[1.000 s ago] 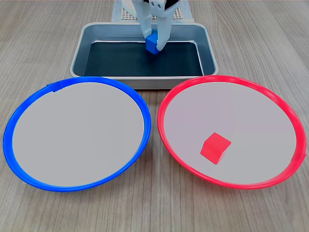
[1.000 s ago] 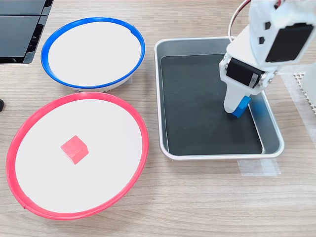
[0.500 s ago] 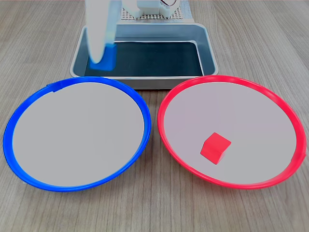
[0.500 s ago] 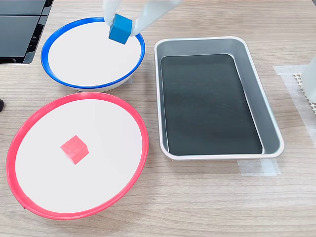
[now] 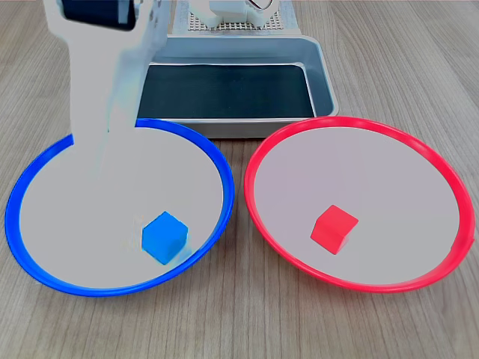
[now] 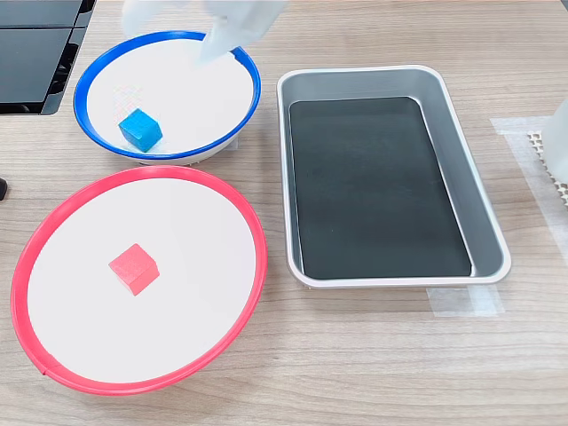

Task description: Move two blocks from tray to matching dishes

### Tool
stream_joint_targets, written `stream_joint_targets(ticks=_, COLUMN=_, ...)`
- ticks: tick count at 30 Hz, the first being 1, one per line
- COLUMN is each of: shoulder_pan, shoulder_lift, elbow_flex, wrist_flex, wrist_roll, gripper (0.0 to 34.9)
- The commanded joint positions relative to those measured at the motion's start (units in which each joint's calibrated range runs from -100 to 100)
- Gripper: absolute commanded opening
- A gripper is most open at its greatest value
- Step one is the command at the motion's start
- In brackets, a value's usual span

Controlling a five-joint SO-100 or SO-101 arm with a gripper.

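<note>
Blue block in blue-rimmed dish | red block in red-rimmed dish | gripper blurred, opening unreadable

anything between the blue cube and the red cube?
Only dish surfaces, the two adjoining rims and a strip of wooden table: small blue cube in the blue-rimmed round dish, small red cube in the red-rimmed round dish, first exterior view.

A pale wood-grain bench fills both exterior views under even light; in the second exterior view, dark flat panels lie at its upper left corner
</note>
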Motion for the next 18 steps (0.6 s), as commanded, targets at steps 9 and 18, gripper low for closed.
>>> stream_joint_targets(ticks=9, shoulder_pan=-8.6, shoulder_lift=-76.8, elbow_flex=69.4, wrist_flex=-21.3, wrist_roll=-9.8, gripper=0.2)
stream_joint_targets(ticks=18, shoulder_pan=-5.7, shoulder_lift=-101.3, elbow_flex=92.5, wrist_flex=-7.0, wrist_roll=-8.7, gripper=0.2)
